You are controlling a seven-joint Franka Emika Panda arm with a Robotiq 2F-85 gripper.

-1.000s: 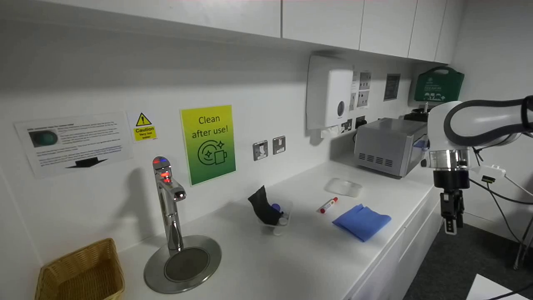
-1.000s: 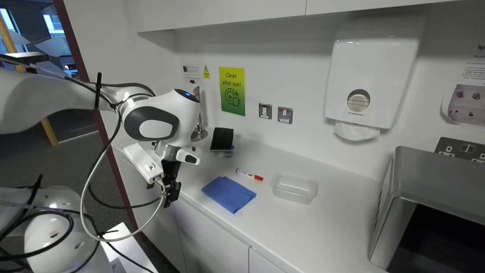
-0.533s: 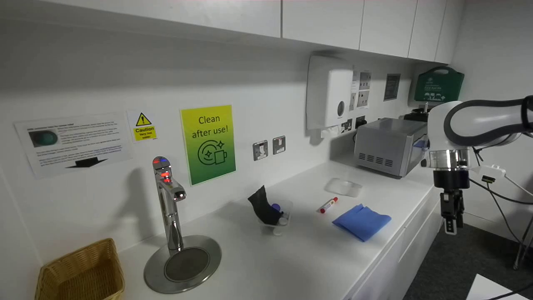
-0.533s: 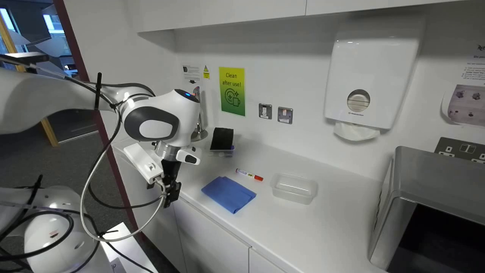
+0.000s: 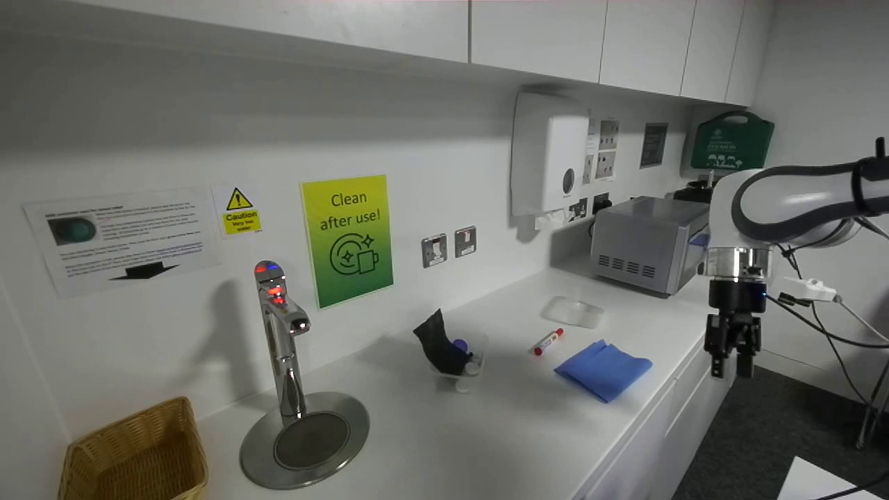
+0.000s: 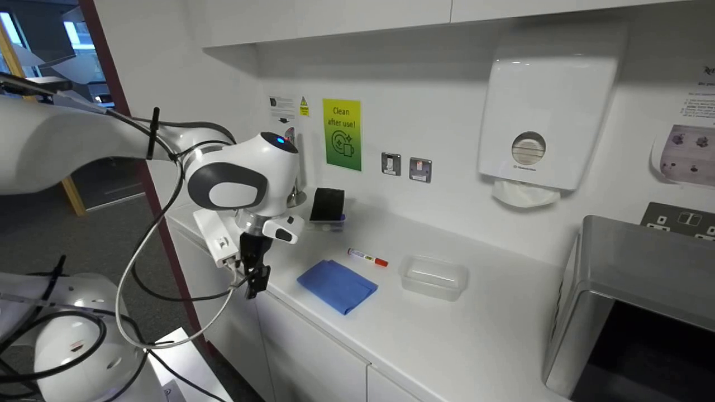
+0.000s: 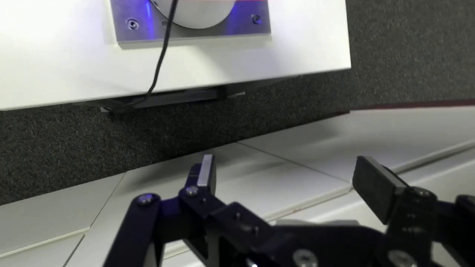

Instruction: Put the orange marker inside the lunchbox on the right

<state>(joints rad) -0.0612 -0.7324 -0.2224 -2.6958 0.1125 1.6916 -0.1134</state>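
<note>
- Standing wide apart, the fingers [image 7: 375, 189] of the black gripper [image 7: 291, 174] framed the white cupboard fronts [image 7: 267, 174] in the wrist view.
- Pointing down, the gripper hung to the front of the folded blue cloth [image 6: 337, 286], near the front edge of the counter [image 5: 486, 430] and well apart from the cloth itself.
- The white arm [image 6: 257, 158] above it stood on that same front side of the cloth.
- The orange marker [image 6: 367, 257] lay on the counter, near the cloth yet apart from it, on its wall [image 6: 424, 117] side, red-orange end turned toward the lunchbox [image 6: 428, 287].
- The clear lunchbox stood upright near the cloth, toward the microwave [image 5: 628, 236].
- The grey microwave sat farther off that way, well apart from the cloth, a dark opening showing in an exterior view.
- Opposite way from the cloth, close to the wall, stood a second clear container [image 6: 327, 226], a black item [image 6: 328, 204] leaning up out of it.
- Farther from the cloth on that side stood the chrome tap [image 5: 283, 354], then, in an exterior view, a wicker basket [image 5: 132, 444].
- On the wall behind the cloth hung a towel dispenser [image 6: 550, 106] and a green-yellow sign [image 6: 342, 134].
</note>
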